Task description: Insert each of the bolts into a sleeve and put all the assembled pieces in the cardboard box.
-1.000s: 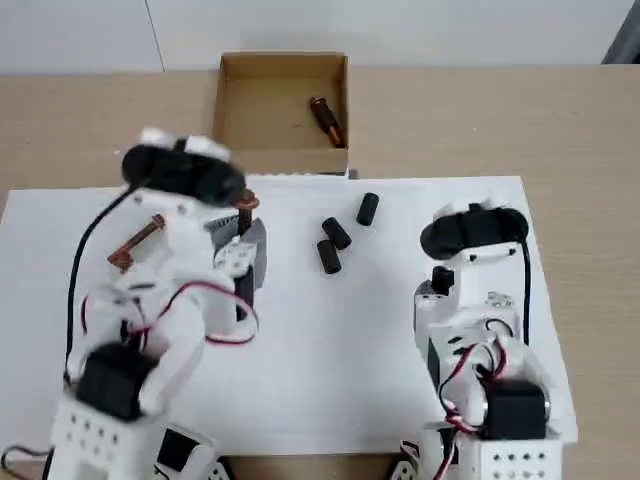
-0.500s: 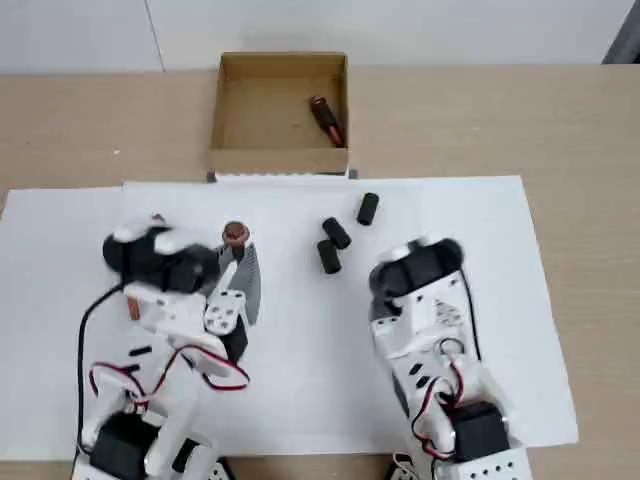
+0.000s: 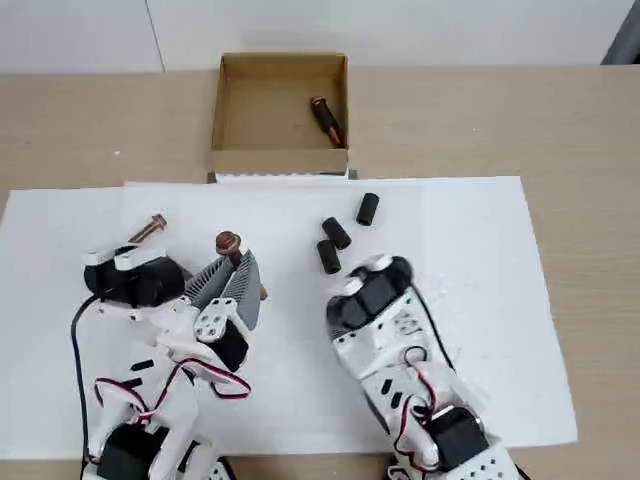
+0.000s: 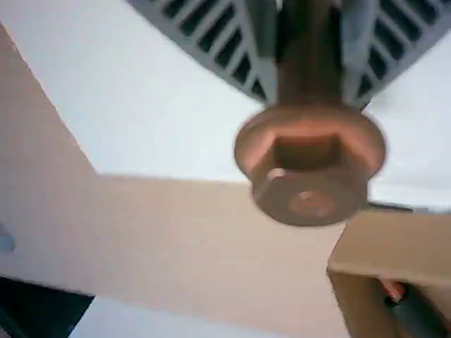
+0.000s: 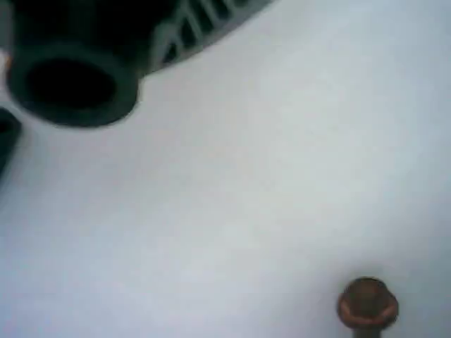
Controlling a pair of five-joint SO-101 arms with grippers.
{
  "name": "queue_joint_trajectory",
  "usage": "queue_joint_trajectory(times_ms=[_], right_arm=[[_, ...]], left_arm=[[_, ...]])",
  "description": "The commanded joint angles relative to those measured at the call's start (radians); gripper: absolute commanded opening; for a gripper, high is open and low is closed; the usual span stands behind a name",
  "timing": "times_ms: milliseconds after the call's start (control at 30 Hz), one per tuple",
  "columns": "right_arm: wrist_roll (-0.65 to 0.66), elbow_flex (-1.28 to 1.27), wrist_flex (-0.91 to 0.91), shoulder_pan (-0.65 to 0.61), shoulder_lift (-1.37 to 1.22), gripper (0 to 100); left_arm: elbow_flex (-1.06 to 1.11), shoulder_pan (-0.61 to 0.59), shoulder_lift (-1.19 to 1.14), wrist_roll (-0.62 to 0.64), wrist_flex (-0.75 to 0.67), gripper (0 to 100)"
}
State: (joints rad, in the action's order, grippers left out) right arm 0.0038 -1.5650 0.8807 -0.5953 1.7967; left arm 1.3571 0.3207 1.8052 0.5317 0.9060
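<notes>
Status: one assembled piece (image 3: 327, 120) is already in the cardboard box (image 3: 260, 115), lying by its right wall. The box sits on the surface (image 3: 580, 130) just past the far edge of the white sheet (image 3: 500, 300), about mid-width. The left end effector (image 3: 232, 272) is clamped on a bolt (image 3: 228, 243), head up and shank between the jaws, over the sheet's left half. The right end effector (image 3: 358, 280) hangs over the middle of the sheet, just beside the nearest of three loose sleeves (image 3: 328, 257), (image 3: 336, 233), (image 3: 367, 208). Its wrist view shows a sleeve (image 5: 70, 81) right against the jaw, bore toward the camera. It is gripped, not just one of the loose ones. A second bolt (image 3: 148, 229) lies untouched toward the sheet's left edge. Our read: less than a third done. What's left is to mate the remaining bolts with sleeves and box them all. We see more sleeves than bolts, so there are likely spares.
</notes>
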Motion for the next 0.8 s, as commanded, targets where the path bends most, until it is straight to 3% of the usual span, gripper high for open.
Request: queue_joint_trajectory(times_ms=[0,167,567,767], right_arm=[[0.011,0.015,-0.031,-0.088,0.015,0.3],[0.011,0.006,-0.073,-0.159,0.012,0.3],[0.012,0.014,-0.085,-0.157,0.01,0.3],[0.012,0.032,-0.085,-0.157,0.013,0.3]], left_arm=[[0.005,0.023,0.014,0.008,-0.034,0],[0.036,0.092,0.014,0.095,-0.078,0],[0.041,0.114,0.014,0.098,-0.104,0],[0.107,0.114,0.014,0.098,-0.232,0]])
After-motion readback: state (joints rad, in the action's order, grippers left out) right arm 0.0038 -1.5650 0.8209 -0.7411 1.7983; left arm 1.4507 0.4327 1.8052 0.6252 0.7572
